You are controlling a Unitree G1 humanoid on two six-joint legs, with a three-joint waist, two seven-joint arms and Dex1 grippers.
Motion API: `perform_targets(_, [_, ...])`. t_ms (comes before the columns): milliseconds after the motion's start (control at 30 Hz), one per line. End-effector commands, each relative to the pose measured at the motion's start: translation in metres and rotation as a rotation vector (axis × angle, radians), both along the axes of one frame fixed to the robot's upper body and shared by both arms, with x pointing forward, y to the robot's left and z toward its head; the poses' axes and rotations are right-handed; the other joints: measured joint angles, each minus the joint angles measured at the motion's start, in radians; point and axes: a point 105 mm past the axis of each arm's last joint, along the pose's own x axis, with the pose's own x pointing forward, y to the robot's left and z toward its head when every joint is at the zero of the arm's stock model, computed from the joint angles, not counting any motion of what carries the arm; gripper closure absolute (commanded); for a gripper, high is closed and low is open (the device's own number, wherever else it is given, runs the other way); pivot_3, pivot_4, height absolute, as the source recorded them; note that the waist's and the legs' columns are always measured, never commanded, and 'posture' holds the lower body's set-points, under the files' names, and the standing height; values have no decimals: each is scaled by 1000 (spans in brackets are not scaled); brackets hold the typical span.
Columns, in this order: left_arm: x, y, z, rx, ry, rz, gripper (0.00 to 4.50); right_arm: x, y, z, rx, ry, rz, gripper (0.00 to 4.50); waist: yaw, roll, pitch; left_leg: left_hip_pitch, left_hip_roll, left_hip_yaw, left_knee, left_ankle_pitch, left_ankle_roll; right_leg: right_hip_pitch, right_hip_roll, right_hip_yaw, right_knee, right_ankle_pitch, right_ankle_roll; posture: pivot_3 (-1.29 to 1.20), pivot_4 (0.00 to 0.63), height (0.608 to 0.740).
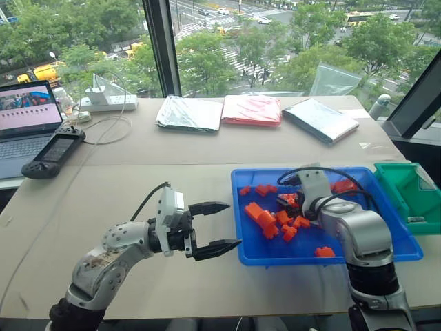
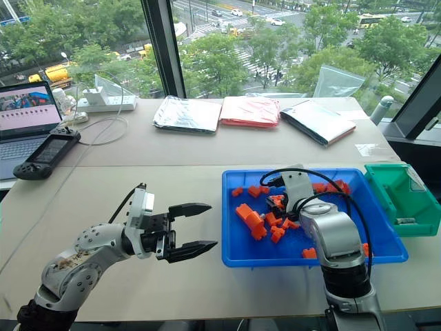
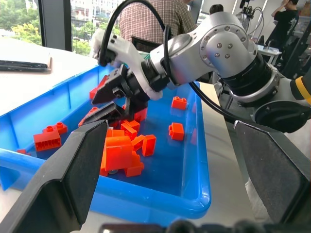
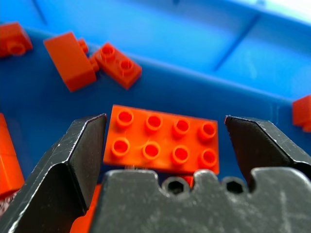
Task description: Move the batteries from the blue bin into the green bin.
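Note:
The blue bin (image 1: 358, 254) sits on the table to the right of centre and holds several loose orange bricks (image 1: 265, 219). Batteries in the blue bin are hidden among the bricks. My right gripper (image 1: 289, 203) is low inside it and open, its fingers (image 4: 80, 145) on either side of a flat orange eight-stud brick (image 4: 163, 141) without clamping it. The green bin (image 1: 403, 181) stands just right of the blue bin, with one small silver-grey battery (image 1: 415, 219) on its floor. My left gripper (image 1: 233, 224) hovers open and empty beside the blue bin's left wall, pointing right.
At the far left lie a laptop (image 1: 26, 114), a black handheld controller (image 1: 54, 153) and a white power strip (image 1: 107, 103) with cables. Three flat pouches (image 1: 251, 110) lie along the window side. A person in a checked shirt (image 3: 150, 19) sits beyond the table.

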Motion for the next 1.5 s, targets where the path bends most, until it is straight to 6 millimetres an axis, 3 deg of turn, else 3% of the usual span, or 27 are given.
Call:
perform_targets(33, [-6,-2,10,-17,-35,-27,0,0,-5,4,-20,-23,-25,15,0,0,0,0,0,0,0,0,0,0,0,0,0,0,0,0,150,740])
perform_targets(367, [-5,-3,10,-19,-35,-28,0,4,-8,13,-11,-61,-38,15,0,0,0,0,0,0,0,0,0,0,0,0,0,0,0,0,150,740])
perform_targets(400, [-5,-3,10,-19,-36,-27,0,5,-8,14,-21,-65,-38,518,0,0,0,0,0,0,0,0,0,0,0,0,0,0,0,0,150,740])
perform_targets(500, [-5,-3,10,-19,-35,-26,0,7,-6,19,-17,-81,-25,1128,0,0,0,0,0,0,0,0,0,0,0,0,0,0,0,0,150,740])
perform_targets(633, [-5,-3,10,-19,-34,-23,0,9,-9,33,-13,-127,-31,1129,-1,0,0,0,0,0,0,0,0,0,0,0,0,0,0,0,150,740])
perform_targets(767, [-5,-2,10,-19,-32,-22,0,9,-22,69,10,-231,-58,1129,0,0,0,0,0,0,0,0,0,0,0,0,0,0,0,0,150,740])
perform_targets(867, [-5,-2,9,-18,-32,-21,0,1,-55,86,-20,-252,-115,1129,4,0,0,0,0,0,0,0,0,0,0,0,0,0,0,0,150,740])
perform_targets(967, [-5,-3,8,-18,-31,-20,0,-15,-89,84,-90,-208,-166,1129,13,0,0,-1,0,-1,0,0,0,1,0,-1,-2,0,0,0,150,740])
perform_targets(1067, [-4,-2,7,-20,-28,-18,0,-27,-101,73,-116,-156,-161,1129,9,0,0,-1,0,0,0,0,1,1,0,-1,-3,0,0,0,150,740])
perform_targets(1167, [-4,-1,7,-18,-25,-18,0,-33,-107,68,-120,-148,-150,1129,-6,0,0,-1,1,1,-1,0,1,0,1,0,-2,0,0,0,150,740])
perform_targets(1233, [-4,-1,6,-18,-24,-18,0,-33,-109,69,-106,-160,-164,128,-7,1,0,0,1,1,-1,0,1,0,1,1,-2,0,0,0,150,740])
perform_targets(1267, [-4,-1,6,-18,-24,-18,0,-33,-110,69,-93,-164,-167,32,-7,1,0,0,1,1,-1,0,1,0,1,1,-2,0,0,0,150,740])
perform_targets(1500, [-4,0,5,-15,-20,-24,0,-31,-106,79,-67,-218,-170,32,3,1,0,0,1,1,0,0,1,1,1,1,-2,0,0,0,150,740])
